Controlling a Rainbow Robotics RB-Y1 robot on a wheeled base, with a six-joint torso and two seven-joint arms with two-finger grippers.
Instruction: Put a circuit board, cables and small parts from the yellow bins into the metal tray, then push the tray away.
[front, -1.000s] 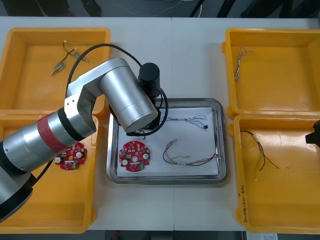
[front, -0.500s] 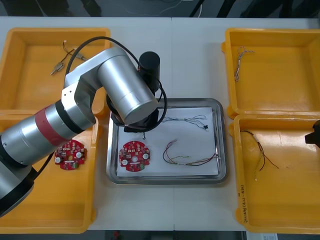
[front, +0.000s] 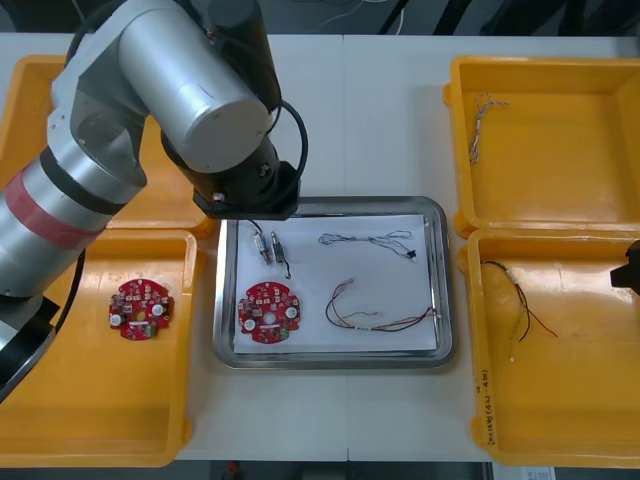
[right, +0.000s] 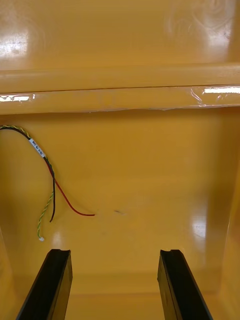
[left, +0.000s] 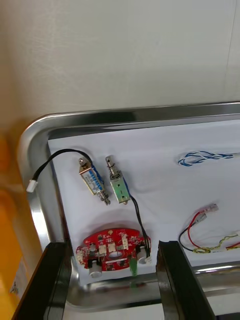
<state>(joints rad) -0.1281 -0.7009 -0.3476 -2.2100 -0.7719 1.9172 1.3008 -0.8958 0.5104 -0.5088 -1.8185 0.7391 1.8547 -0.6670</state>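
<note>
Metal tray (front: 446, 300) holds red circuit board (front: 268, 312), cables (front: 372, 240), small metal parts (front: 268, 246); we see left gripper (left: 112, 246) above it, right gripper (right: 114, 252) in yellow bin (right: 150, 170), both jaws spread

Bright light, glare on the yellow bin (right: 215, 91)

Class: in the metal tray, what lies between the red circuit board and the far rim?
Two small metal parts, side by side; the front and left wrist views show them.
</note>
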